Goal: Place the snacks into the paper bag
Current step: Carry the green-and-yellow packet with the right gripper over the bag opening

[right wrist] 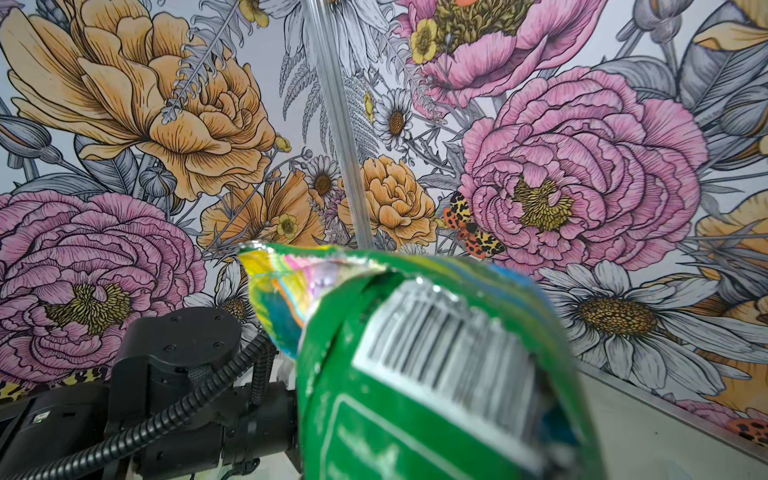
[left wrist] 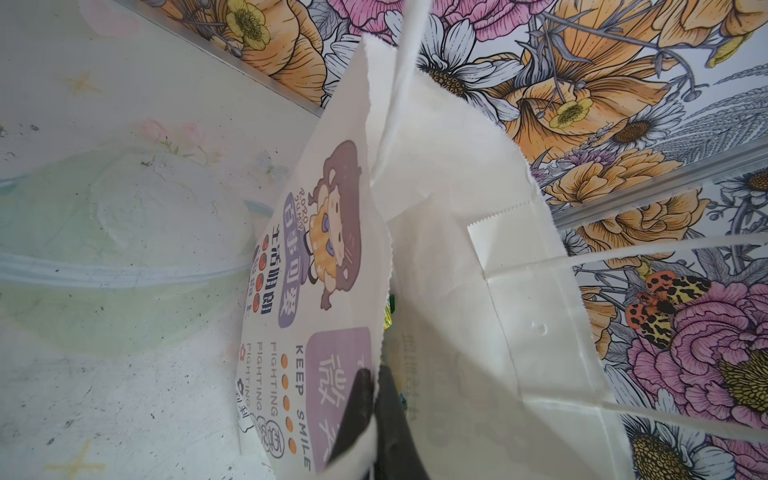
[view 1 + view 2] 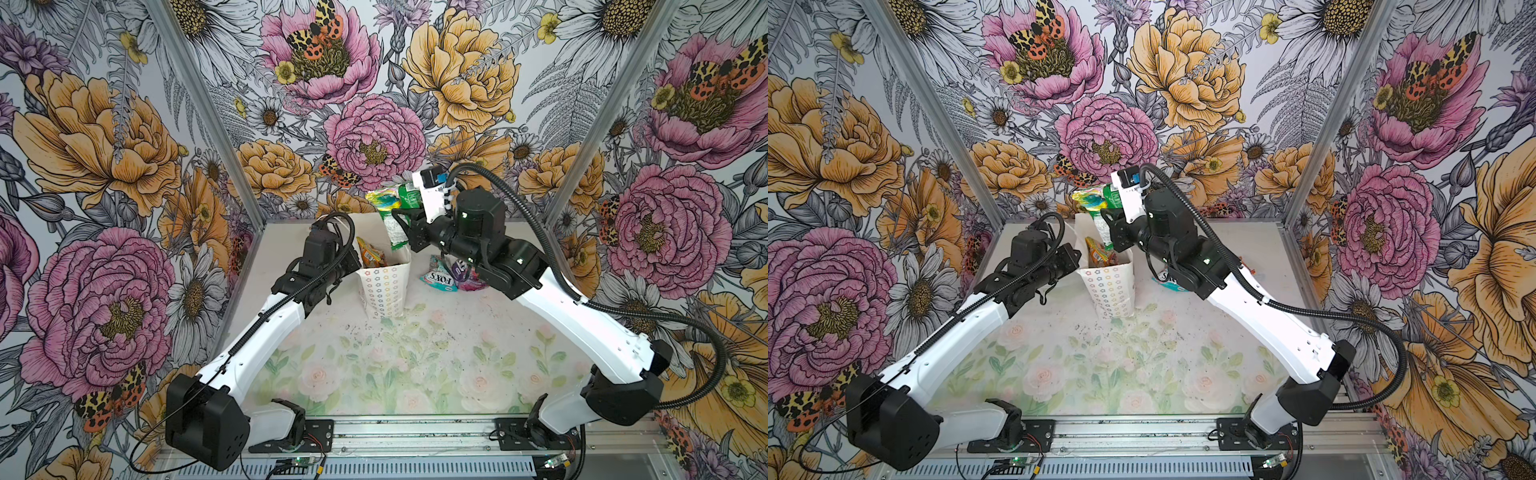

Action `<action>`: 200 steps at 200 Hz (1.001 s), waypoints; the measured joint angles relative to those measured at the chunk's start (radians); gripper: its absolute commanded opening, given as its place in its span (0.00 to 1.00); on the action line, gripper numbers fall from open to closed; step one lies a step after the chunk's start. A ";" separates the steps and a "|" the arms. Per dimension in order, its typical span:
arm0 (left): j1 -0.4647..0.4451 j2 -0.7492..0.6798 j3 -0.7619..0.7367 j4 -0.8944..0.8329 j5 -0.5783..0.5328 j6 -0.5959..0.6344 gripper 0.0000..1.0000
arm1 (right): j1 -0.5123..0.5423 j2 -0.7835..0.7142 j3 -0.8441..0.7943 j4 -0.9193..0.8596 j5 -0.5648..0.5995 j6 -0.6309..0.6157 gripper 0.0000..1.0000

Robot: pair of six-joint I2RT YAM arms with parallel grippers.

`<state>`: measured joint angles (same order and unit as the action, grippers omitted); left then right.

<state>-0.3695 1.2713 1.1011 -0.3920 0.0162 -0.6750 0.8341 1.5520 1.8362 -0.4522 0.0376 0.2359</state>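
One snack (image 3: 394, 228) at paper bag (image 3: 384, 291) rim

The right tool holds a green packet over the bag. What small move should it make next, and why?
Probably lower the right tool a little, then release. The green packet hangs with its lower end about at the open mouth of the paper bag, and the left tool pinches the rim, which seems to hold the mouth open.

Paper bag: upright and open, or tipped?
Upright and open. The paper bag stands on its base, the left gripper pinches its printed wall, and an orange packet shows inside its mouth.
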 measured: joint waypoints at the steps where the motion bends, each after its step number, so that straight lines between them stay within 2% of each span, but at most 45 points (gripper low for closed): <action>1: 0.000 0.000 0.000 0.000 0.000 0.000 0.00 | 0.001 0.002 0.001 0.000 0.000 0.000 0.00; 132: 0.001 -0.003 -0.001 0.000 0.000 0.000 0.00 | 0.018 0.225 0.087 0.000 0.076 -0.010 0.00; 200: 0.001 -0.003 -0.001 0.000 0.000 0.000 0.00 | 0.019 0.284 0.100 -0.013 0.150 -0.041 0.00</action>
<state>-0.3687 1.2686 1.1000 -0.3923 0.0162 -0.6750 0.8528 1.8362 1.9362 -0.4648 0.1879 0.1947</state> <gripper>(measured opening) 0.047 0.196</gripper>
